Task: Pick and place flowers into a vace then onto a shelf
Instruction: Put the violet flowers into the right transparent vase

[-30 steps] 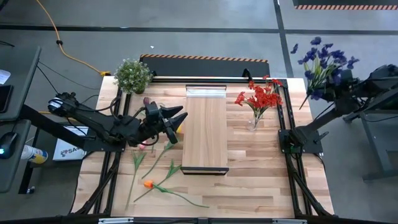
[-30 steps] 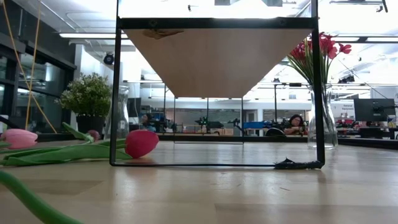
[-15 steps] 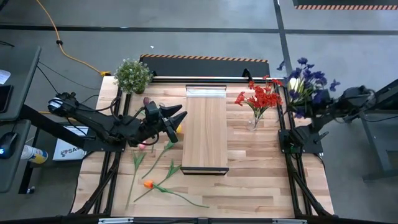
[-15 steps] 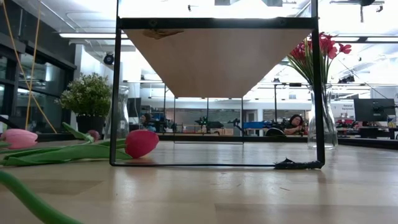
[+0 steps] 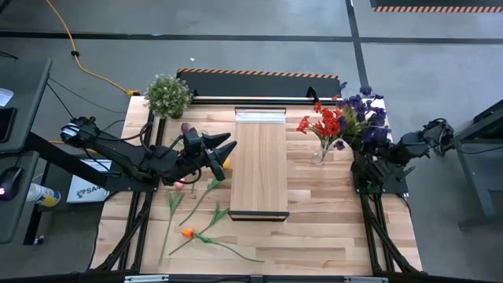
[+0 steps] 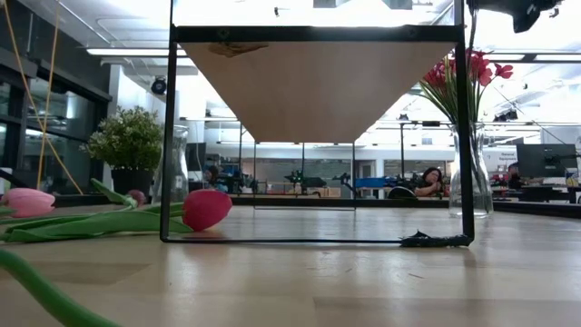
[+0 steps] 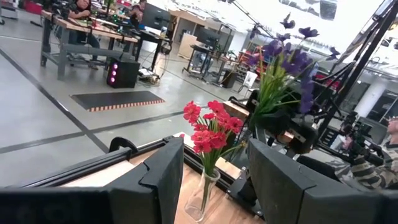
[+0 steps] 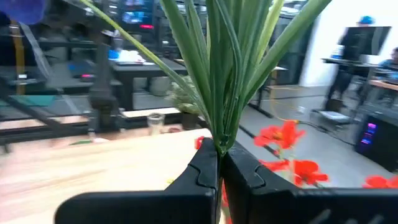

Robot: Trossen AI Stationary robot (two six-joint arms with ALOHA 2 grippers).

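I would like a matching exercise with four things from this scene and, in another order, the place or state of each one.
Things:
1. purple flowers
2. red flowers
3. orange flower
4. potted plant

Places:
a. lying on the table, left of the shelf
b. standing in a glass vase
c. at the table's far left corner
d. held in the right gripper

Pairs: 1-d, 2-b, 3-a, 4-c

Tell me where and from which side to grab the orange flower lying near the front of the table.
Grip the orange flower by its bare green stem just behind the head, coming straight down from above. It lies flat on the table, so a side approach would likely scrape the wood. Set the fingers across the stem, clear of the leaves. The left gripper is nearest, with its jaws open.
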